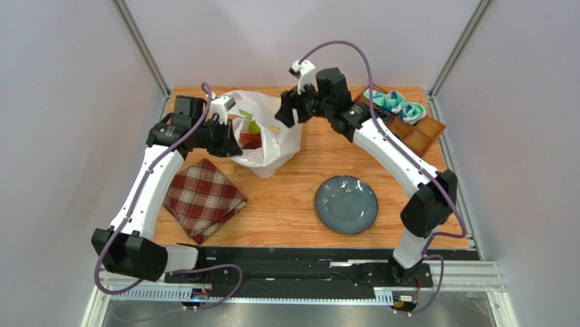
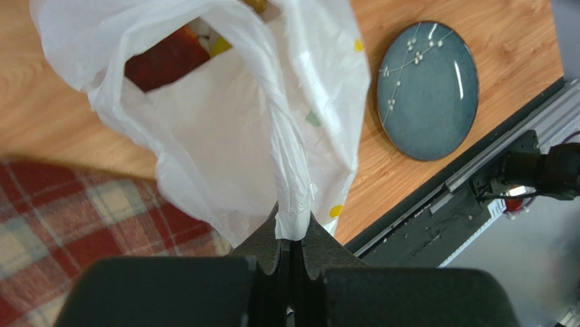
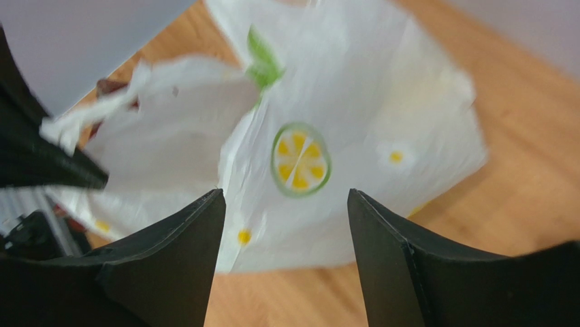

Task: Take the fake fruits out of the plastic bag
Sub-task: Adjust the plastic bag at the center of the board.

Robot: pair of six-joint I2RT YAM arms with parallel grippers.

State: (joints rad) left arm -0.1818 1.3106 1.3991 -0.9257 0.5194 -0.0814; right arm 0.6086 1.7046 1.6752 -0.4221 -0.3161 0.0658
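Top view: the plastic bag point(image 1: 269, 136) sits near the far edge of the tabletop, a little left of the middle, with its mouth turned toward the left arm. Through the opening I see a green fruit point(image 1: 254, 127) and, just below it, a red fruit point(image 1: 250, 141). My left gripper point(image 1: 235, 142) is at the bag's mouth on its left side. My right gripper point(image 1: 282, 117) hangs at the bag's far right shoulder, very close to the plastic; I cannot tell from here whether it touches. A plaid cloth point(image 1: 204, 197) lies toward the near left corner, a blue plate point(image 1: 346, 204) lies right of the middle near the near edge, and a wooden tray point(image 1: 425, 133) with teal socks point(image 1: 396, 103) sits in the far right corner.

Left wrist view: the jaws are pressed together on a twisted strip of the bag's rim, with the film pulled up taut from the pinch. The red fruit shows deep inside the open mouth.

Right wrist view: the jaws stand wide apart and hold nothing. The bag's printed side, with a citrus-slice print point(image 3: 301, 160), fills the gap between the fingers point(image 3: 184, 252), just beyond their tips.
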